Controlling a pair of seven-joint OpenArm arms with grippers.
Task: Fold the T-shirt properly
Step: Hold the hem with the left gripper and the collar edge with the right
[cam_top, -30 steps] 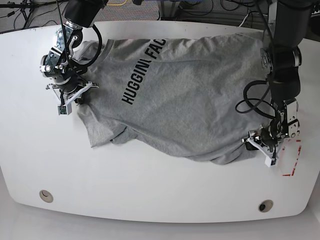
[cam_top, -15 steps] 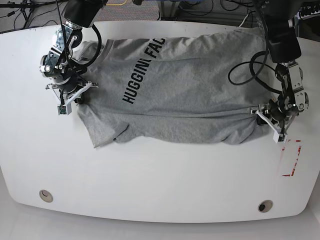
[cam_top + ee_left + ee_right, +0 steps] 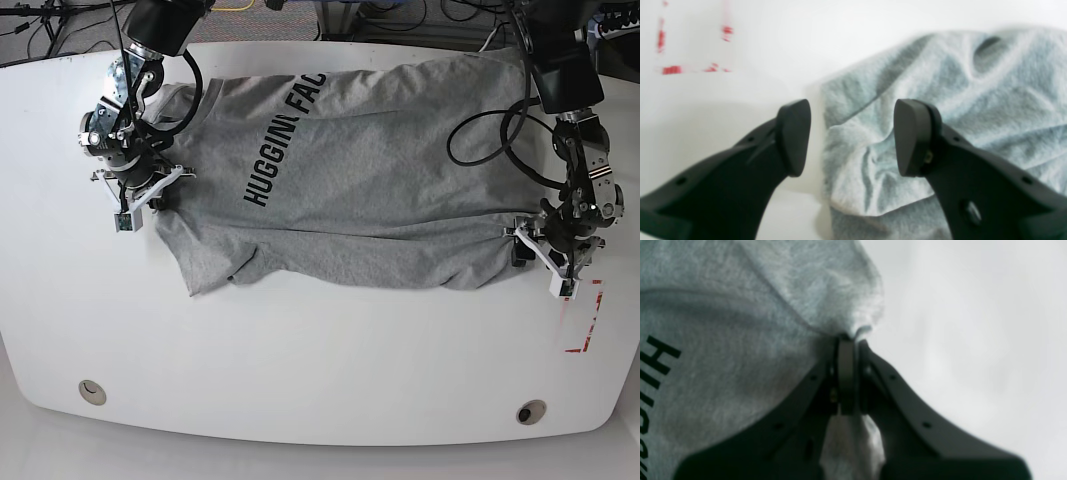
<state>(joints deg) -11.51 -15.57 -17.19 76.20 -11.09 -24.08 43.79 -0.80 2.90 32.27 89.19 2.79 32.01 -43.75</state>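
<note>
The grey T-shirt (image 3: 370,180) with black lettering lies spread across the white table, its bottom hem toward the right. My left gripper (image 3: 540,262) stands open at the shirt's lower right corner. In the left wrist view its two black fingers (image 3: 793,136) straddle the rumpled corner of the T-shirt (image 3: 940,100) without pinching it, and the gripper (image 3: 851,126) holds nothing. My right gripper (image 3: 150,195) is at the shirt's left side near the sleeve. In the right wrist view this gripper (image 3: 846,343) is shut on a bunched fold of the T-shirt (image 3: 740,340).
Red tape marks (image 3: 585,320) sit on the table just right of the left gripper, also seen as red marks (image 3: 673,68) in the left wrist view. Two round holes (image 3: 92,391) (image 3: 531,411) lie near the table's front edge. Cables run behind the table.
The left gripper dragged the shirt's lower right corner rightward and back, flattening the hem, then opened and let go of the cloth. The right gripper has stayed put, still shut on the fabric.
</note>
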